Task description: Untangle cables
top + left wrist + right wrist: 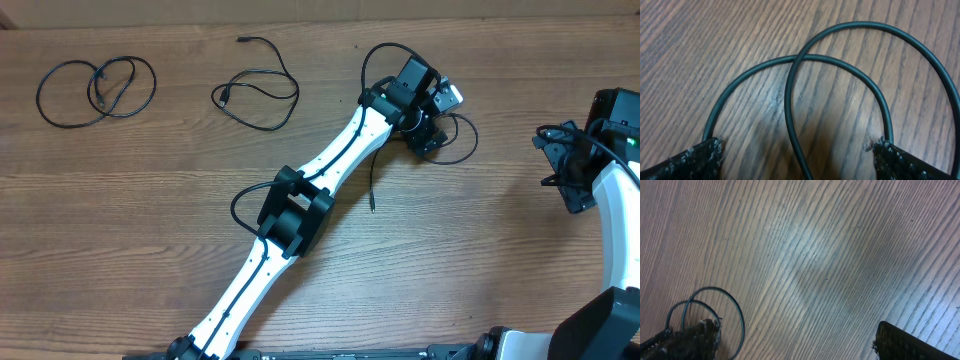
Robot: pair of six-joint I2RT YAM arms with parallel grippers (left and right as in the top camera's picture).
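Wood-grain laminate tabletop [480, 260], brown and matte, carries three thin black flexible cords, each lying apart from the others. Far left: first cord [97, 90], round loops overlapping one another. Just right of it: second cord [256, 90], a loose loop with one plug end trailing toward the far edge. Centre-right: third cord [860, 24], under the left gripper [797, 161], which has black two-finger jaws with rough-textured pads.

The left jaws are released and spread wide. The third cord lies flat on the wood between the fingertips, crossing itself once, not pinched. The right gripper [552, 160], black, sits at the right edge, well apart from every cord, jaws spread and holding nothing.

Step, as judged: separation looks nearly done. The third cord is the one in hand, either being laid out or about to be taken.

The next move calls for closing on a single strand beside the crossing, then drawing sideways to open the loop. Catching both strands would drag the crossing along. The first cord's overlap may want a pull too.

Room: hardly shows. There is a pale strip past the table's far edge, and nothing else is legible.
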